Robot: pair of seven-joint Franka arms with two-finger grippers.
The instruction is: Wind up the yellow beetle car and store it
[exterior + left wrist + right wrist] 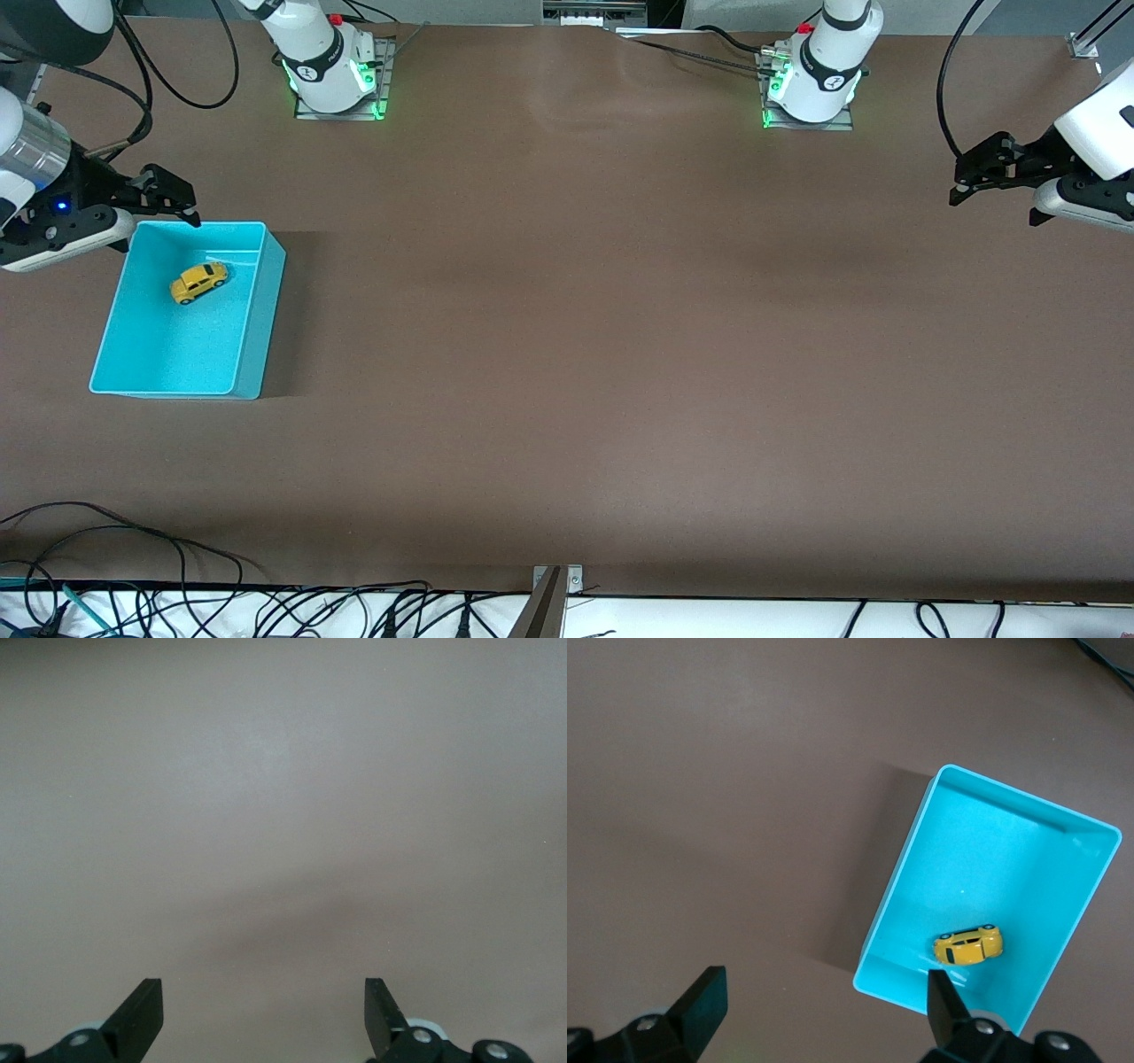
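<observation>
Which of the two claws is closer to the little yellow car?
Right. The right gripper hangs open by the turquoise bin holding the yellow beetle car; the left gripper waits open at the table's left-arm end.

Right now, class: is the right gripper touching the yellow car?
Apart. The front view shows the right gripper open at the bin's rim, with bare bin floor between it and the car.

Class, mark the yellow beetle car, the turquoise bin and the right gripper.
yellow beetle car (198,282), front view, on its roof.
turquoise bin (262,310), front view, on its side wall.
right gripper (173,202), front view, between its open fingertips.
</observation>
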